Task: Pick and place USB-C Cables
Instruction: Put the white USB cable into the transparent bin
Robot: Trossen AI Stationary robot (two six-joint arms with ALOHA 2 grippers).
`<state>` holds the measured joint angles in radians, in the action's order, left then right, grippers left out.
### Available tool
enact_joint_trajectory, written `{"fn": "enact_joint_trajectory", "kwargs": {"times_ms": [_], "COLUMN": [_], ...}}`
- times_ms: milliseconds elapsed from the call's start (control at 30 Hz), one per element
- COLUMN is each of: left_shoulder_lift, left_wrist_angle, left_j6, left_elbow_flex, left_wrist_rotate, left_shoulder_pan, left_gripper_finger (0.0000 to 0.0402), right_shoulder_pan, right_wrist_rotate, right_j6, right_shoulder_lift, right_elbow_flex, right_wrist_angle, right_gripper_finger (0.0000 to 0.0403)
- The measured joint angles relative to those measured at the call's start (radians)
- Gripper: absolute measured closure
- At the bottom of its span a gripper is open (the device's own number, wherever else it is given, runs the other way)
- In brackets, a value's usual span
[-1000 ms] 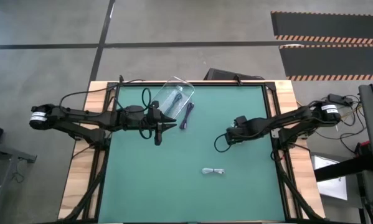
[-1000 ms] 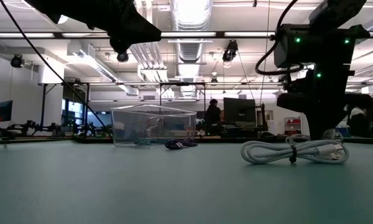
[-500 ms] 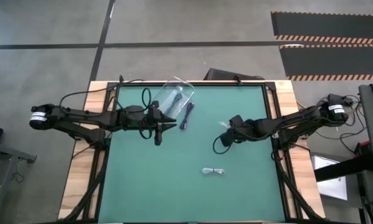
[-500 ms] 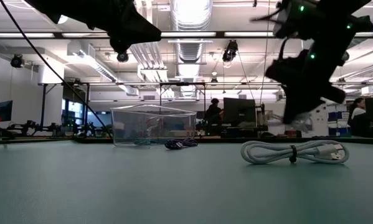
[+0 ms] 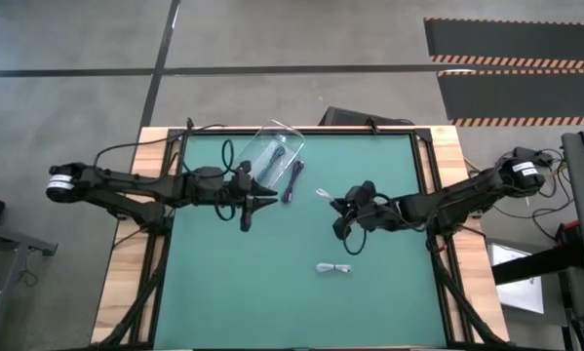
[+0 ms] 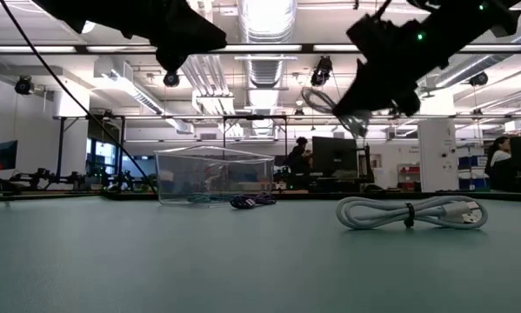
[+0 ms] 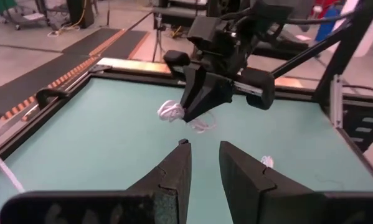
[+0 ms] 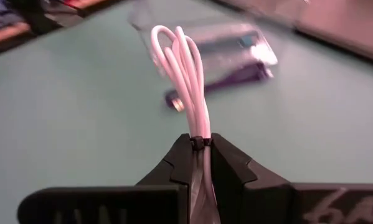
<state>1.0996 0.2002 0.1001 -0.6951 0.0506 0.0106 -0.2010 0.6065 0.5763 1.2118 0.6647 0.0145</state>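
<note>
White cable (image 8: 185,68) now lifted off the table, pinched in the closed right claw (image 8: 198,151), which moved toward the clear box (image 5: 274,153). Second white cable (image 5: 333,268) lies below it. Left claw (image 7: 201,167) slightly open, empty, unmoved beside box.

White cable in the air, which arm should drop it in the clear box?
Left, after the right hands it over. The right gripper is shut on the white cable, lifted off the table. The left gripper hangs open and empty beside the clear box.

One white cable bundle (image 8: 185,68) hangs above the mat, pinched at its tie. Another white bundle (image 5: 333,268) lies flat; a dark purple one (image 5: 292,181) lies near the table's far edge.
</note>
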Motion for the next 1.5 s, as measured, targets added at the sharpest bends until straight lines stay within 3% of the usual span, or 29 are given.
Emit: {"fn": "enact_joint_trajectory", "kwargs": {"times_ms": [167,367,533,900,1167,1500], "left_shoulder_lift": [0.0,0.0,0.007,0.205,0.333,0.428], "left_wrist_angle": [0.055,0.242,0.278,0.578,0.755,0.912], "left_j6": [-0.002,-0.002,-0.002,-0.002,0.025,0.077], "left_elbow_flex": [0.012,0.066,0.069,0.047,0.019,0.02], "left_wrist_rotate": [-0.005,-0.049,-0.059,-0.064,-0.064,-0.064], "left_shoulder_pan": [-0.019,-0.028,-0.036,-0.087,-0.111,-0.124], "left_gripper_finger": [0.0335,0.0335,0.0335,0.0335,0.0335,0.0335], "right_shoulder_pan": [-0.048,-0.111,-0.149,-0.168,-0.167,-0.167], "right_wrist_rotate": [0.0,0.0,-0.001,-0.066,-0.147,-0.196], "right_j6": [-0.167,-0.321,-0.43,-0.617,-0.748,-0.801], "right_shoulder_lift": [0.0,0.0,0.0,0.0,-0.043,-0.098], "right_elbow_flex": [-0.013,-0.049,-0.089,-0.229,-0.236,-0.252], "right_wrist_angle": [0.175,0.372,0.51,0.836,0.883,0.881], "right_gripper_finger": [0.0378,0.0378,0.0378,0.0378,0.0378,0.0378]}}
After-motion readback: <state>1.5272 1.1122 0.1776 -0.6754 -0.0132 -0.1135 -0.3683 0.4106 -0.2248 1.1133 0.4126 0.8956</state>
